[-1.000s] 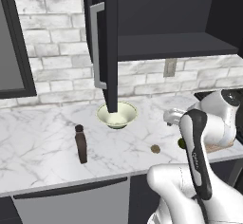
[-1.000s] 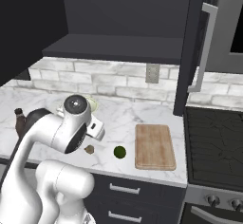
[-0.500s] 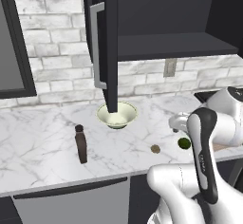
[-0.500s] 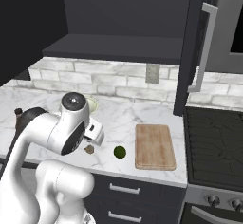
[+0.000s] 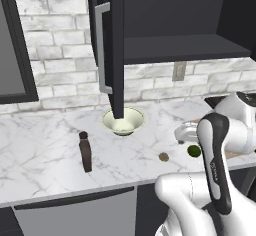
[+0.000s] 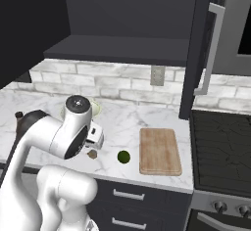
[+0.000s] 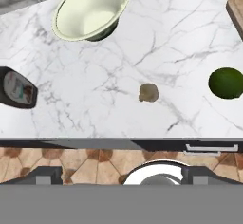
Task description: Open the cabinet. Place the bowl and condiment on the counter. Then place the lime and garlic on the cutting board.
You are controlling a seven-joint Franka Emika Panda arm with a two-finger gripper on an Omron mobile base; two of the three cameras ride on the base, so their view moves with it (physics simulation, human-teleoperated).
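**Arm swung right along the counter front; bowl and bottle down, lime and garlic off the board**

Since the earlier frame I see the arm has shifted right and the hand has dropped lower over the counter's front edge; nothing on the counter has moved.

Cabinet (image 5: 165, 35): open, door edge-on toward me in the left base view. Its dark shelf shows nothing on it from either base view.

Bowl (image 5: 123, 120): upright on the counter (image 5: 40, 145), near the brick wall, under the open door. Interior looks empty in the hand view.

Bottle (image 5: 85, 151): upright on the marble, nearer the front edge, left of the bowl and well apart from it.

Garlic (image 7: 148, 92): alone on bare marble, between bowl and lime.

Lime (image 7: 226, 82): on the marble just beside the board (image 6: 159, 150), not on it. I see a strip of counter between them in the right base view. The board carries nothing.

Gripper (image 6: 94, 138): jaws spread to their widest, holding nothing; hangs above the garlic near the counter's front edge.
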